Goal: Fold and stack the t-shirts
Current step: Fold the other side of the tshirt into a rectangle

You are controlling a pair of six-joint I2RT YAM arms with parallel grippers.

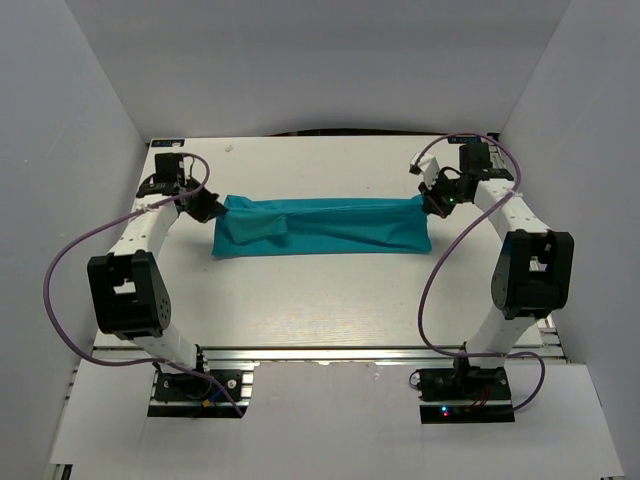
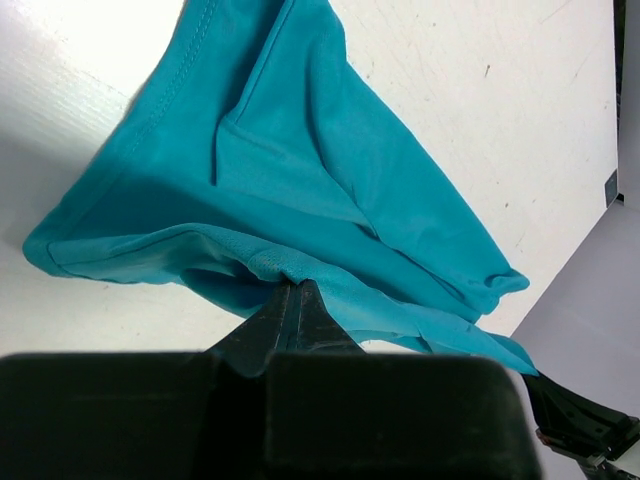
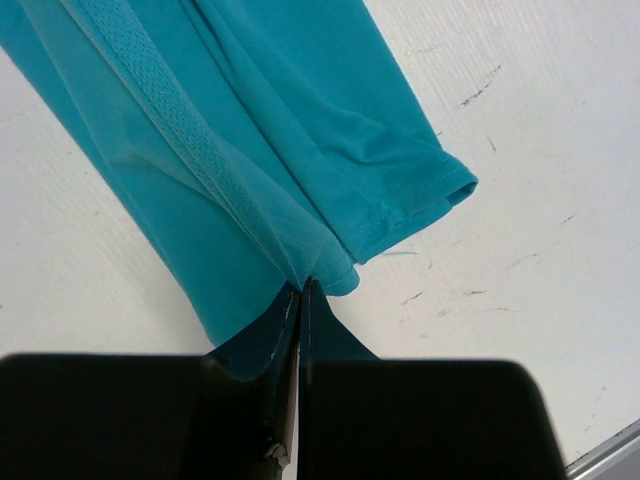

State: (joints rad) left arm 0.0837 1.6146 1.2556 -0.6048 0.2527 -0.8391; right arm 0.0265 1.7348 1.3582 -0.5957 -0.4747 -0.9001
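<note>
The teal t-shirt (image 1: 320, 227) lies stretched out as a long, narrow, bunched band across the middle of the white table. My left gripper (image 1: 207, 205) is shut on its left end; in the left wrist view the fingertips (image 2: 293, 290) pinch the cloth (image 2: 300, 170) at a hem. My right gripper (image 1: 432, 200) is shut on its right end; in the right wrist view the gripper (image 3: 301, 288) pinches a fold of the cloth (image 3: 250, 150) beside a sleeve opening (image 3: 440, 200). The shirt hangs taut between both grippers.
The white table (image 1: 320, 300) is walled in by white panels at the left, back and right. Purple cables (image 1: 60, 270) loop from both arms. The arm bases (image 1: 195, 385) sit on a metal rail at the near edge.
</note>
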